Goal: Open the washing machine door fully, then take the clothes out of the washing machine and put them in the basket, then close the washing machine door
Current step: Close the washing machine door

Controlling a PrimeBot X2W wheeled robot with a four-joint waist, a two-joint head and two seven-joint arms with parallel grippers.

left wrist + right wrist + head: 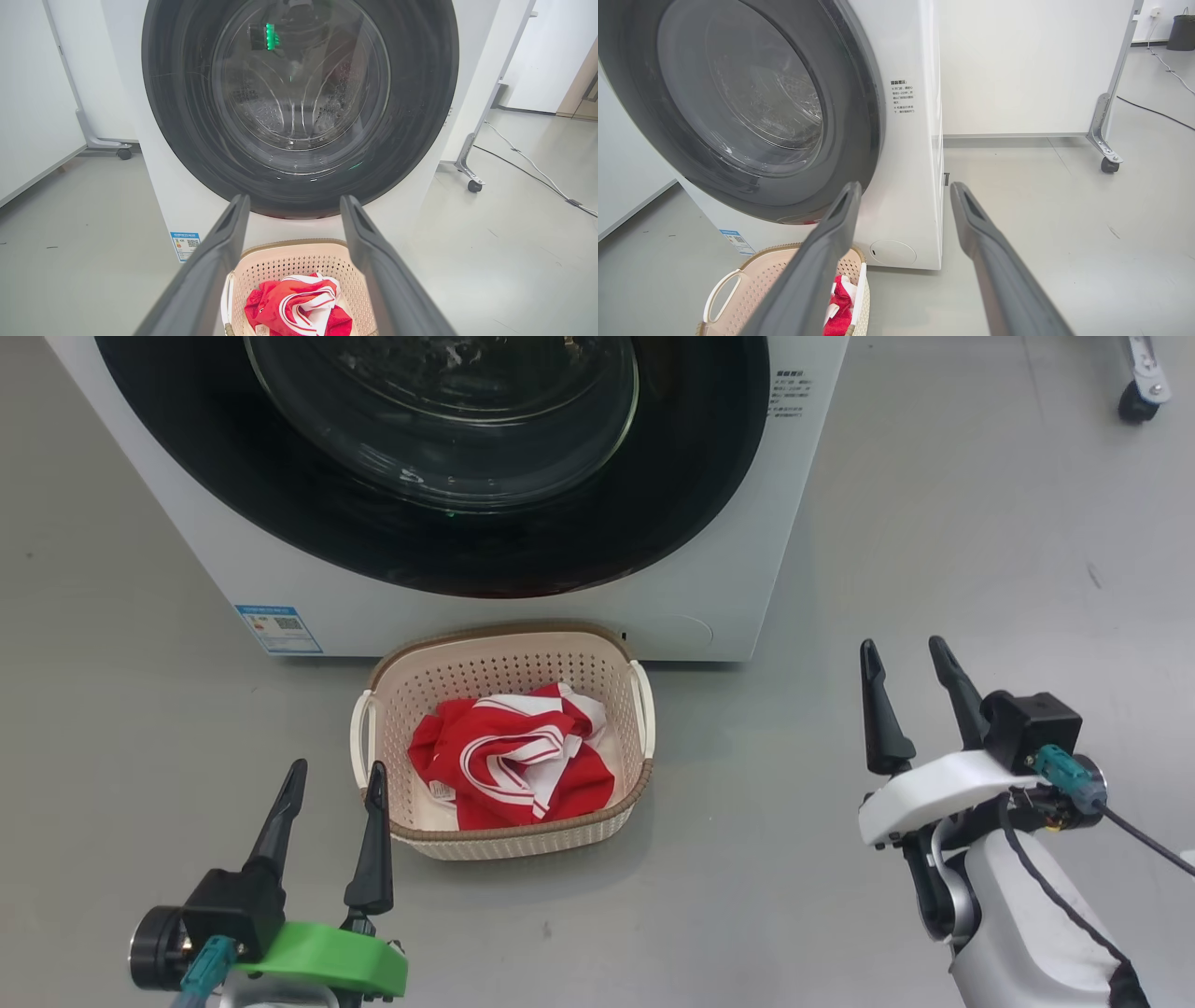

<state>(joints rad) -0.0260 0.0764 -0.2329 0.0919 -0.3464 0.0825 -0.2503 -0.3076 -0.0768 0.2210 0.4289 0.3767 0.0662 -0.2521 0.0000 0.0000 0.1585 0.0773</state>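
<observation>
Clothes (513,761), red with white stripes, are lying bunched in the basket (523,835), all inside the rim and covering most of the bottom. Basket is sitting on the grey floor (934,569) just in front of the washing machine (738,607), far rim near the machine's base, roughly centred under the door.

Washing machine door (709,476) is sitting closed flat against the white front. Its black rim is shining, and the steel drum's perforations are showing through the glass bowl in the left wrist view. Blue label (278,628) is sitting at the front's lower left corner. Small printed text (791,394) is sitting just right of the door rim.

Left gripper (337,765) is hovering by the basket's near left corner, fingers spread apart and holding nothing. Its inner finger is overlapping the basket edge in the head view; can't tell if it's touching. Its wrist view is looking between the fingers at the clothes and the door.

Right gripper (902,643) is hovering well to the right of the basket over bare floor, fingers apart, empty.

Caster wheel (1137,403) is showing at the far right, and a cable (528,161) is trailing across the floor beside the machine.
</observation>
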